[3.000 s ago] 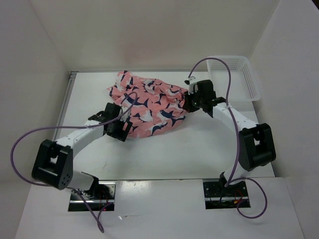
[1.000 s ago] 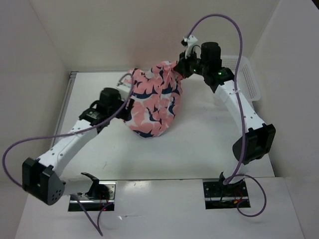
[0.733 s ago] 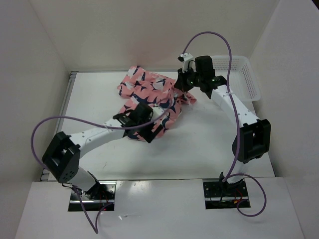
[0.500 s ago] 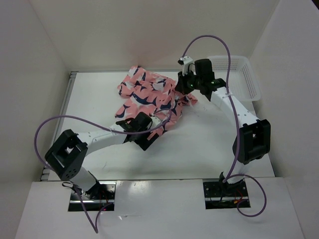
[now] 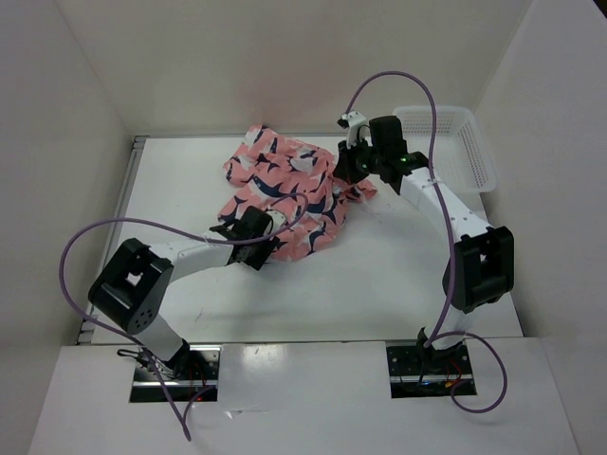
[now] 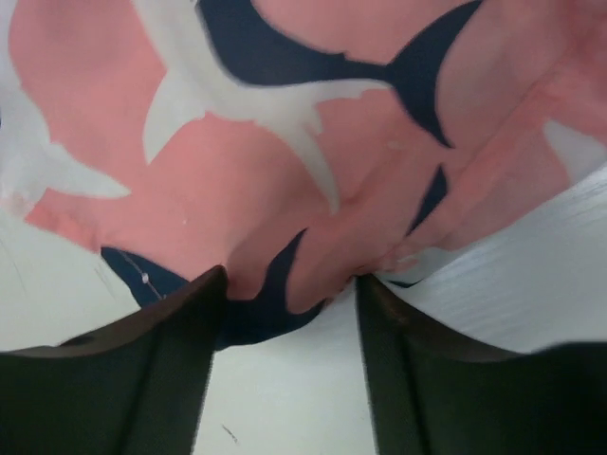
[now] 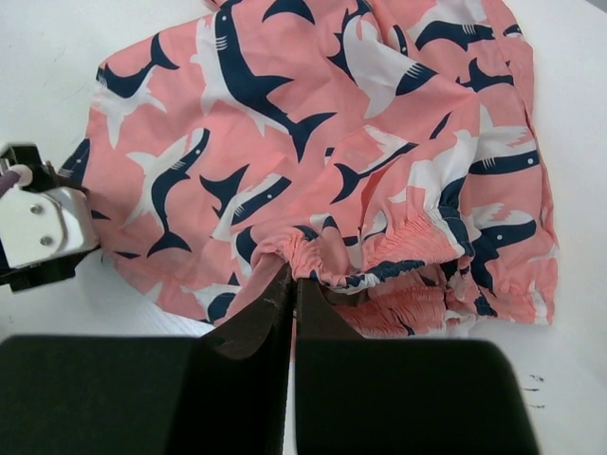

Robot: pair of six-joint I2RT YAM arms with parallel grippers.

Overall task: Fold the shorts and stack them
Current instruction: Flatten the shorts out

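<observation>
Salmon-pink fabric shorts [image 5: 285, 190] printed with navy and white sharks were heaped crumpled on the white surface [image 5: 398, 275], left of a white plastic mesh basket [image 5: 479, 156]. The waistband [image 7: 379, 251] was clamped by the right jaws; the left jaws were held apart at the hem [image 6: 285, 284]. Flattening was judged under way, with the hem to be gripped next.

The left arm is stretching low and forward, left gripper [image 5: 258, 245] fingers [image 6: 142, 370] standing apart; the right arm is arching forward, right gripper [image 7: 287, 282] fingers [image 7: 251, 327] pressing together.
</observation>
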